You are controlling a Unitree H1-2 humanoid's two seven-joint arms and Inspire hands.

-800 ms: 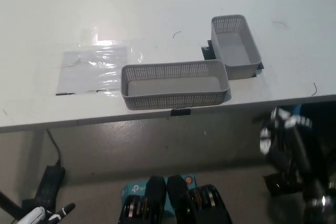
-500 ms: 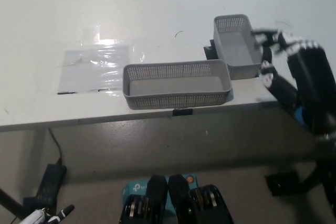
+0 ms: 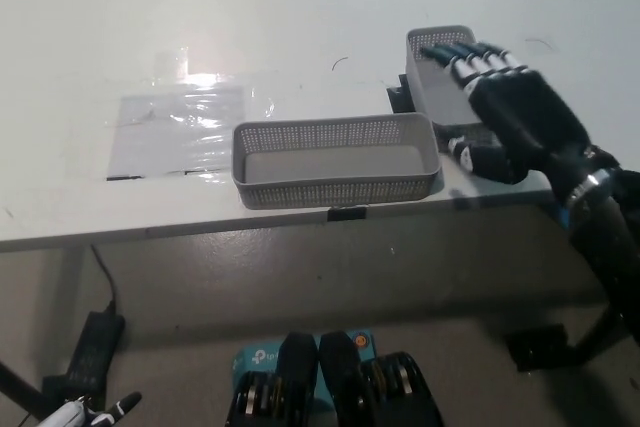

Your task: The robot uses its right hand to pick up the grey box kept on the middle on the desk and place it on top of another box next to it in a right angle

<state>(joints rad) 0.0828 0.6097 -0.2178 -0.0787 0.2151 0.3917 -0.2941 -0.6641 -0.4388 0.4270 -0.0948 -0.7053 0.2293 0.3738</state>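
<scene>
White surface (image 3: 300, 7) carries the long grey box (image 3: 335, 161) at its front edge. Behind its right end, a second grey box (image 3: 445, 72), half covered by the black right robot hand (image 3: 505, 107), fingers spread, holding nothing. Clear plastic sheet (image 3: 180, 122) left of the box. White left robot hand (image 3: 85, 411) low left, grip unclear.

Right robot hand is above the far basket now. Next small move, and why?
Probably lower and close on the far grey basket. The right robot hand hovers open over its right side, fingers spread, holding nothing. The near grey basket it should go on sits untouched at the desk edge. The left robot hand rests low.
</scene>
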